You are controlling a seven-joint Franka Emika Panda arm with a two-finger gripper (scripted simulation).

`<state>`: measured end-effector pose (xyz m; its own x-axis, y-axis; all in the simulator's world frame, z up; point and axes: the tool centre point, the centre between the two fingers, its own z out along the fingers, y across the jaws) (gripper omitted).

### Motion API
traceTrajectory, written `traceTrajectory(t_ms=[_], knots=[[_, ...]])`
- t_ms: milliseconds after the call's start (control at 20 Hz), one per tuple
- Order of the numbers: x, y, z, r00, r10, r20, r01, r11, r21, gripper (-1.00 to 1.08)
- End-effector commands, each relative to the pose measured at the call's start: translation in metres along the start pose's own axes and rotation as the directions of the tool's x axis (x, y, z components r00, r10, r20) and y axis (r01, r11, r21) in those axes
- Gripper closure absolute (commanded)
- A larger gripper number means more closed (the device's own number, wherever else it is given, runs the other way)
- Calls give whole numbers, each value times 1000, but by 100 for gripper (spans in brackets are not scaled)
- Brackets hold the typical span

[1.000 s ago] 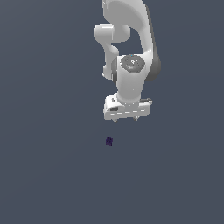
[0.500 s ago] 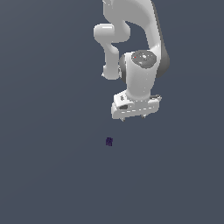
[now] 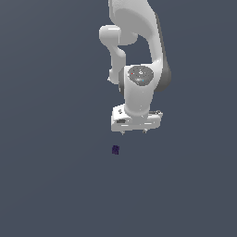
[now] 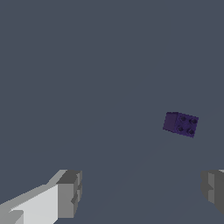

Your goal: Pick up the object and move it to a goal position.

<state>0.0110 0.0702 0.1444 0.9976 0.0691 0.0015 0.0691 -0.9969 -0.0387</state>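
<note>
The object is a tiny dark purple-blue cube (image 3: pixel 115 149) lying on the grey floor. It also shows in the wrist view (image 4: pixel 180 124), with small studs on one face. My white gripper (image 3: pixel 134 132) hangs above the cube and a little to the exterior view's right of it, not touching it. In the wrist view its two fingers (image 4: pixel 68 194) stand wide apart with nothing between them, and the cube lies beyond the fingertips, nearer one finger. The gripper is open and empty.
The white arm (image 3: pixel 139 55) reaches down from the top of the exterior view. A plain grey floor (image 3: pixel 55 185) spreads all around the cube. No goal marker shows.
The gripper has moved toward the exterior view's left and turned at the wrist, staying at about the same height. The cube has not moved.
</note>
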Motion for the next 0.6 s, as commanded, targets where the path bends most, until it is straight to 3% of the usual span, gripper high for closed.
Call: traceTrajectory(t_ms=[0,550], knots=[[7,17,13,999,48,0,-48,999,-5,-92],[25,83,63,974,226,-7,-226,974,-34,-92]])
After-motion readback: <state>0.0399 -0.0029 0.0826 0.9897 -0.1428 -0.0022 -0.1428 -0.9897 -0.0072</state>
